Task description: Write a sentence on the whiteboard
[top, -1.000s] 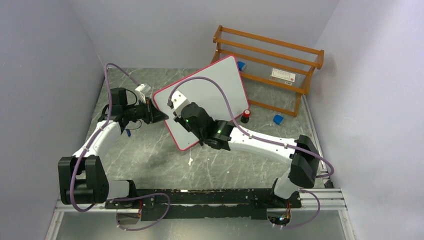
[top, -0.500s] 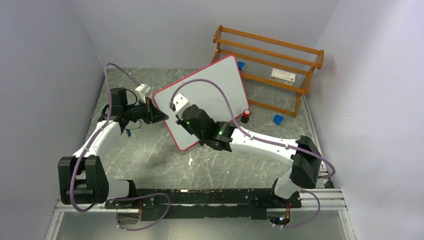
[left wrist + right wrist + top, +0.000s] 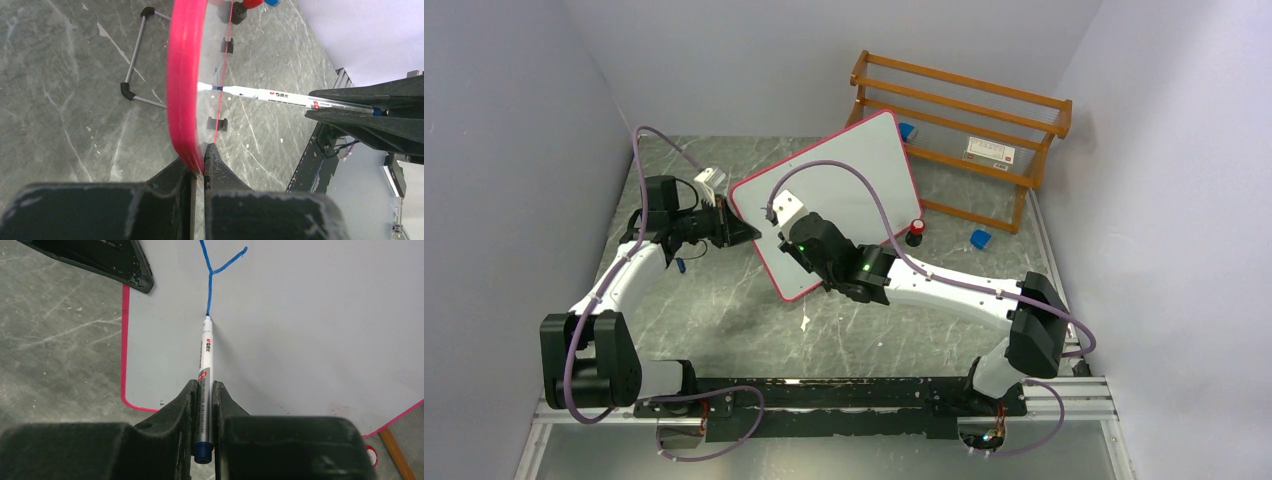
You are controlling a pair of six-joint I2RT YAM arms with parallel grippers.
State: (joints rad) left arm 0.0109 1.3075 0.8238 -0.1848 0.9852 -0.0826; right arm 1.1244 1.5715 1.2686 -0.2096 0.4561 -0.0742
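Your right gripper (image 3: pixel 205 386) clamps the marker (image 3: pixel 205 350), tip at the foot of a blue "Y" starting the sentence (image 3: pixel 209 290) on the whiteboard (image 3: pixel 310 340); your left gripper (image 3: pixel 199 161) pinches its pink frame (image 3: pixel 182 75), steadying it.

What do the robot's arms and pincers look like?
The left arm and right arm are white tubes with black joints, each trailing a purple cable. A green light glows on the right one. The left pincer and right pincer are scuffed black wedges.
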